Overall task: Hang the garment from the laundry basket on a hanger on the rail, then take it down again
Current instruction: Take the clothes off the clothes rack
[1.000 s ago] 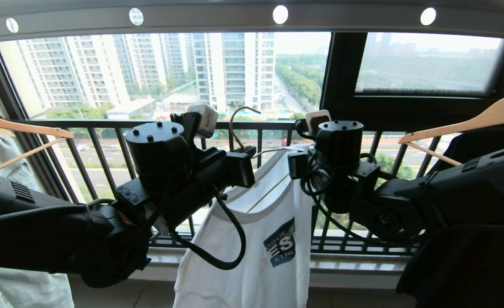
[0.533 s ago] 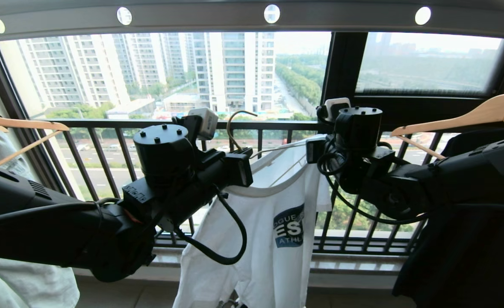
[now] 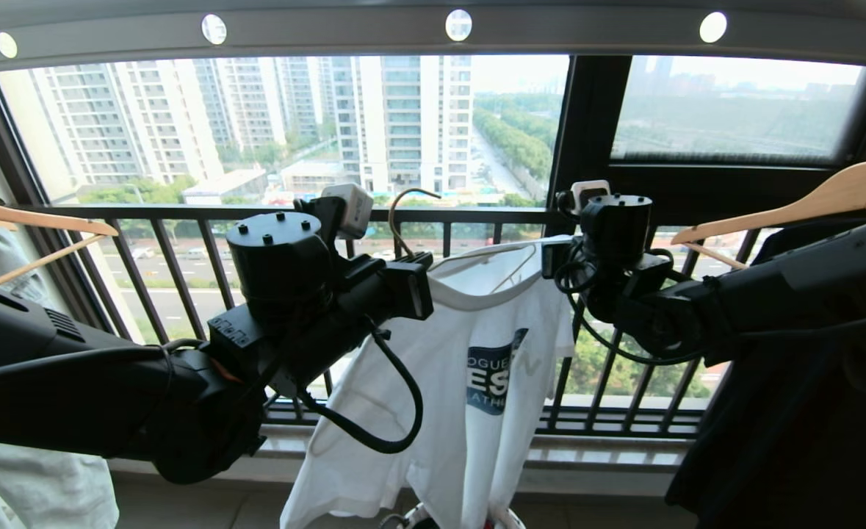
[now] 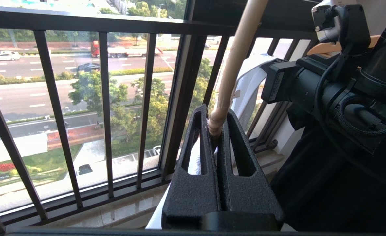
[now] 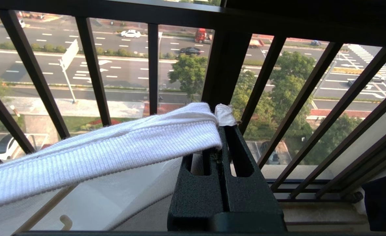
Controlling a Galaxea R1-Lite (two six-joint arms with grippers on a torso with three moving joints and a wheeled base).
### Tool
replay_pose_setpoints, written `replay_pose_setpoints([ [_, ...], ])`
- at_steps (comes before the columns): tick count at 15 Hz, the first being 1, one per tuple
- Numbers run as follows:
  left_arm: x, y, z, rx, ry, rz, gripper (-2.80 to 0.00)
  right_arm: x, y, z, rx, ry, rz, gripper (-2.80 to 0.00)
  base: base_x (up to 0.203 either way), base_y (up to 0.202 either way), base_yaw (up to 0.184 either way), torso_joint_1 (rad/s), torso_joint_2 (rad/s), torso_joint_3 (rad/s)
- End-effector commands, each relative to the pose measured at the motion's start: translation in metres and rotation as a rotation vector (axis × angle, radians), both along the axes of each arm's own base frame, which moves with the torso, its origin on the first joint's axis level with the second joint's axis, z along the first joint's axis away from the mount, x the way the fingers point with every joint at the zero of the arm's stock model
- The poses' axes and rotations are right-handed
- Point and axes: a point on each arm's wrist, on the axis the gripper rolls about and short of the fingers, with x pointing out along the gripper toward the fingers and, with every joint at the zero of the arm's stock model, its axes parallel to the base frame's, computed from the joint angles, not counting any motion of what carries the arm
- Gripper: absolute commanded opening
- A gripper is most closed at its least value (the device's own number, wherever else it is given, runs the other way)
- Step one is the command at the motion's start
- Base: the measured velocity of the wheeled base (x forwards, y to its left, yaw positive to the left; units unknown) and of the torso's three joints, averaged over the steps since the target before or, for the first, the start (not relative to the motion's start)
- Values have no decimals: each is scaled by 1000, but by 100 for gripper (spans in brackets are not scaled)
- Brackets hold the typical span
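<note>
Right tool [image 5: 221,131] clamping garment [image 5: 114,150] collar, hanger [image 4: 232,65] in left tool [image 4: 216,126]

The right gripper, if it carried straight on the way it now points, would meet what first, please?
Probably the black window railing: the right gripper, shut on the garment collar, points at its bars, though depth is unclear.

white tee [image 3: 469,367] (navy chest graphic) | draped on the beige wire hanger [image 3: 403,220] | collar stretched wide, below the rail [image 3: 330,33]
</note>
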Motion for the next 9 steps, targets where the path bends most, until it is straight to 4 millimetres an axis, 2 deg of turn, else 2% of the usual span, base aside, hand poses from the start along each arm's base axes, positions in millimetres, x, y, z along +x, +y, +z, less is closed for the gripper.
replay_pose_setpoints([
  [1,-2,1,1,-6,-5,-1,-280,10,3,-23,2,26,18,-280,0,0,0,0,0,0],
  [6,-2,1,3,-9,-10,-1,-280,17,7,-44,11,49,64,-280,0,0,0,0,0,0],
  [7,-3,1,2,-8,-9,-5,-280,19,7,-44,22,30,64,-280,0,0,0,0,0,0],
  [9,-5,-1,-3,3,5,-13,-280,24,3,-27,97,-49,42,-280,0,0,0,0,0,0],
])
